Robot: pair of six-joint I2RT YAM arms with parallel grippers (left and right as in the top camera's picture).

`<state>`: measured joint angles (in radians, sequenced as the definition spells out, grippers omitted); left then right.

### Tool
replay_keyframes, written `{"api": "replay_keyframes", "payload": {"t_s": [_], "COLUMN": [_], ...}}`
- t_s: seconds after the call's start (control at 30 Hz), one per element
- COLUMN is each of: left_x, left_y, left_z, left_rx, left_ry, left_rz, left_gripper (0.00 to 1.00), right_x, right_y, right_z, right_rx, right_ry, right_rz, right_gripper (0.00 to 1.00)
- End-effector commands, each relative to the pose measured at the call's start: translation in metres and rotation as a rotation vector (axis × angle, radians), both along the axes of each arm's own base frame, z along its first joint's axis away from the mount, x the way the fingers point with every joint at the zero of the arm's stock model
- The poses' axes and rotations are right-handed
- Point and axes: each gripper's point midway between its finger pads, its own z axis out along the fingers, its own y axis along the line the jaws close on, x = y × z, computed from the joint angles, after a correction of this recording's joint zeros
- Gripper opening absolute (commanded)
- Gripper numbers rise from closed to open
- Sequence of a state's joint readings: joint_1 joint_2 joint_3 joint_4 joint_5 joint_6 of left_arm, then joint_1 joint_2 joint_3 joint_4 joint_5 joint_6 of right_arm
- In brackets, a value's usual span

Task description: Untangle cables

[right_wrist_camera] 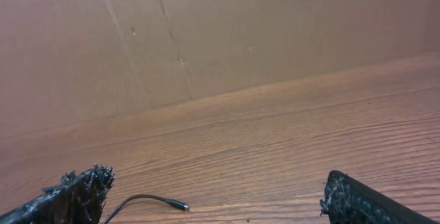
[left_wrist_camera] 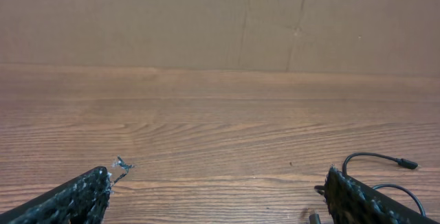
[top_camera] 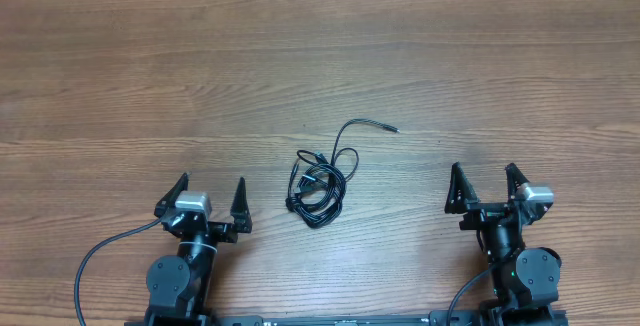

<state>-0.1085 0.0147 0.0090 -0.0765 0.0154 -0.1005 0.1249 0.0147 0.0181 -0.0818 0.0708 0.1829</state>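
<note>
Cables: a few thin black cords (top_camera: 320, 181) lie in one small knotty bunch on the bench. The bunch sits about halfway between the two arms. It is closer to the robot's edge than to the far edge.
Loose end: one cord loops up out of the bunch and runs off to the right. It ends in a small plug (top_camera: 393, 127) that lies flat on the wood, a little way from the bunch.
Bench: brown wood (top_camera: 320, 56) with long grain lines. Bare wood lies all around the bunch, and the widest stretch is on the far side.
Left fingers: the left fingers (top_camera: 176, 194) are spread wide apart and hold nothing. They sit to the left of the bunch, near it but not touching.
Right fingers: the right fingers (top_camera: 513, 179) are spread wide apart too, and hold nothing. They sit well to the right of the bunch, with open wood between.
Left wrist view: the loose cord and its plug (left_wrist_camera: 408, 163) show just past the finger on the right side (left_wrist_camera: 364, 200).
Right wrist view: the plug (right_wrist_camera: 180, 206) lies low down, near the finger on the left side (right_wrist_camera: 69, 193).
Far edge: a plain brown wall (left_wrist_camera: 206, 18) stands up where the bench ends.
Near edge: a thick black wire (top_camera: 100, 256) curves out from the left arm, and another (top_camera: 465, 291) from the right arm. Both stay close to the robot's edge, well apart from the bunch.
</note>
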Motion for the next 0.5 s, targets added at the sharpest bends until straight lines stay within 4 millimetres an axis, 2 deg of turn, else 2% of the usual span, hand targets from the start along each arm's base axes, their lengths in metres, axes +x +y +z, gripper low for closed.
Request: {"api": "replay_keyframes", "payload": {"t_s": [0.0, 0.47], "left_x": [-0.0002, -0.0002], "left_y": [0.0013, 0.0013], "left_z": [-0.0001, -0.0001], "left_rx": [0.01, 0.01], "left_ry": [-0.006, -0.006], "left_rz": [0.003, 0.003], "left_gripper": [1.0, 1.0], "right_x": [0.0, 0.0], "right_y": [-0.0021, -0.0021], "right_z": [-0.0011, -0.0011], "right_rx": [-0.004, -0.004], "right_ry": [-0.007, -0.007], "right_rz": [-0.011, -0.011], "right_gripper": [1.0, 1.0]}}
